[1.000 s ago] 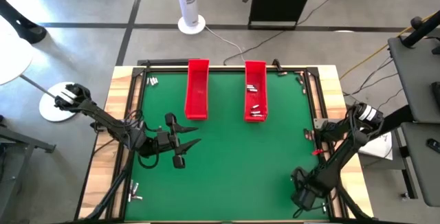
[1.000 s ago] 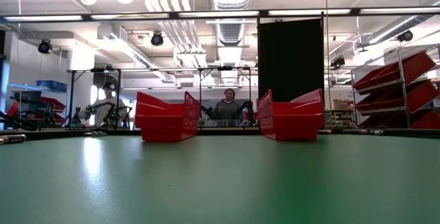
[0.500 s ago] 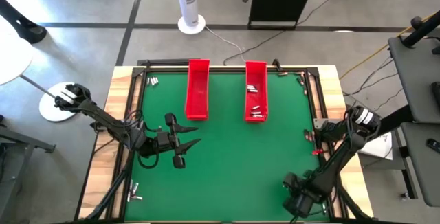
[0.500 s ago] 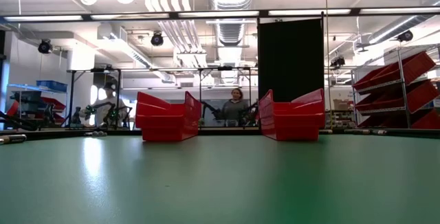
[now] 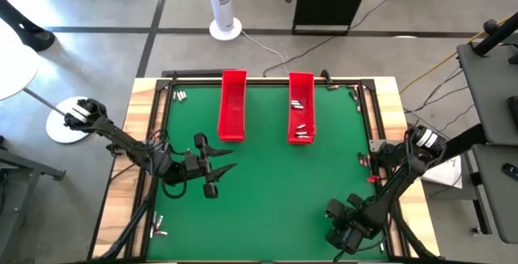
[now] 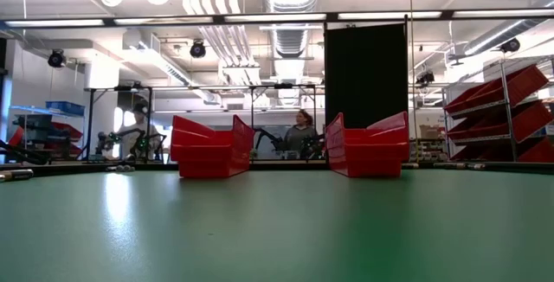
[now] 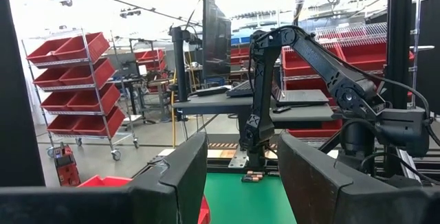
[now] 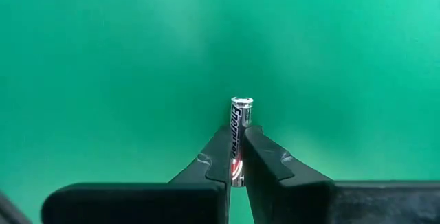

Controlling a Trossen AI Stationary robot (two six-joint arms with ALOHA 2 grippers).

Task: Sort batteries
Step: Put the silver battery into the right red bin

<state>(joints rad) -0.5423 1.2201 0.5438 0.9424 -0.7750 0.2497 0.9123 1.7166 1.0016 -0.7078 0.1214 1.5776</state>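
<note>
One battery (image 8: 240,131) pinched in right jaws, above open green mat (image 8: 110,59).

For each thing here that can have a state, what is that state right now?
Right end effector: shut on a battery, above bare green mat.
Left end effector: open, holding nothing.
Left red tray: looks empty.
Right red tray: holds several batteries.
Loose batteries: lying at the mat's far left corner.

We've got the right gripper (image 8: 236,157) down low over the near right part of the table, arm folded back toward its base, fingers pinched tight on a battery (image 8: 239,132). Our left gripper (image 5: 218,169) hangs over the left-middle, pointing right, fingers parted, holding nothing.
</note>
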